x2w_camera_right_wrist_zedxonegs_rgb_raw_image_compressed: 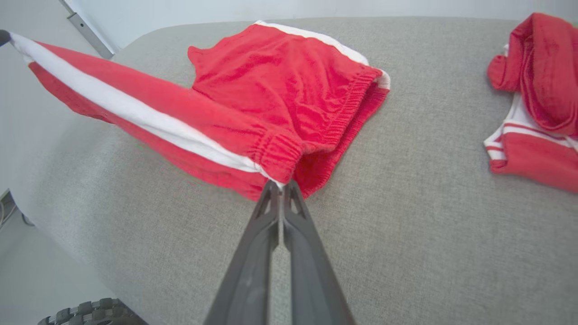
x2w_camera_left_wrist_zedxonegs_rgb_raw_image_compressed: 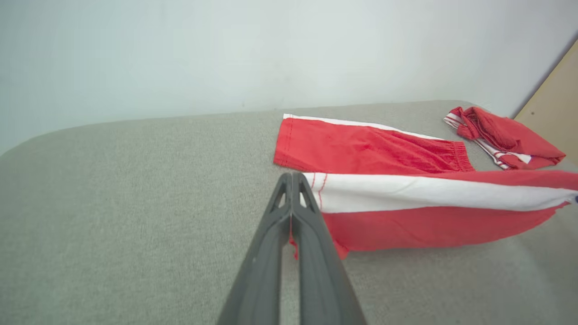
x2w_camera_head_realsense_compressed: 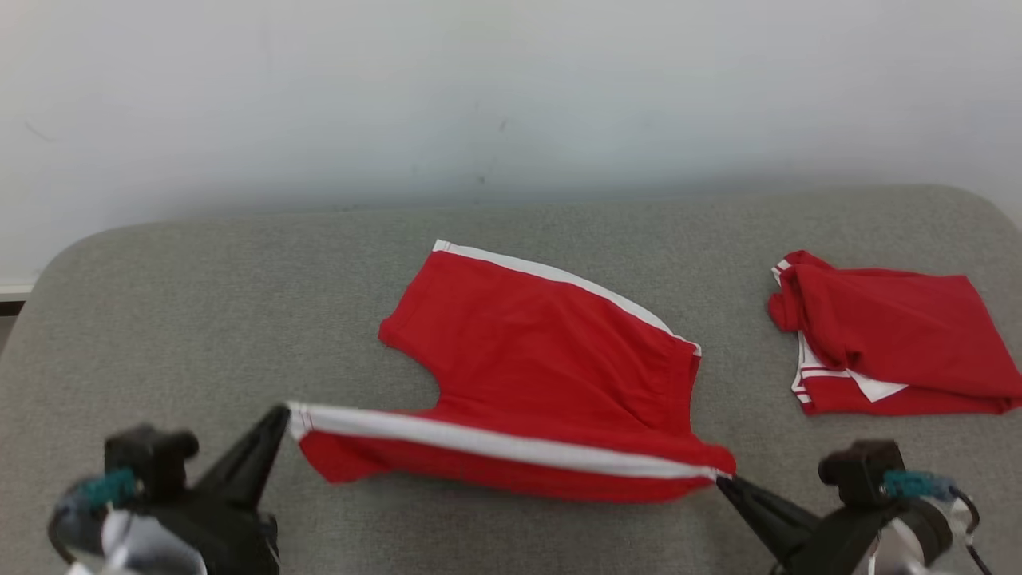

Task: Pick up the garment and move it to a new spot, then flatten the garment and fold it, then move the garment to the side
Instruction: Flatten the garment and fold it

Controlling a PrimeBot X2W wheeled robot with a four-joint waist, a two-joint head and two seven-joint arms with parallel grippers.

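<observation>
A pair of red shorts (x2w_camera_head_realsense_compressed: 543, 351) lies near the middle of the grey padded surface (x2w_camera_head_realsense_compressed: 200, 319), its far half flat on the fabric top. The near half is raised off the surface and pulled into a straight line between the two grippers, with its white stripe (x2w_camera_head_realsense_compressed: 495, 443) facing up.

The left gripper (x2w_camera_head_realsense_compressed: 281, 415) is at the near left. Its fingers are pressed together on the leg-hem corner, where the stripe ends. The right gripper (x2w_camera_head_realsense_compressed: 722, 479) is at the near right, its fingers pinched closed on the corner of the gathered waistband (x2w_camera_right_wrist_zedxonegs_rgb_raw_image_compressed: 275, 153). Below the stripe, the red cloth hangs down a little towards the surface.

The far leg of the shorts points to the left, and a second white stripe runs along its far edge. The waistband end is on the right.

A second red garment (x2w_camera_head_realsense_compressed: 886, 335) with white trim sits loosely folded at the far right of the surface, well apart from the shorts. A pale wall (x2w_camera_head_realsense_compressed: 511, 96) rises behind the surface.
</observation>
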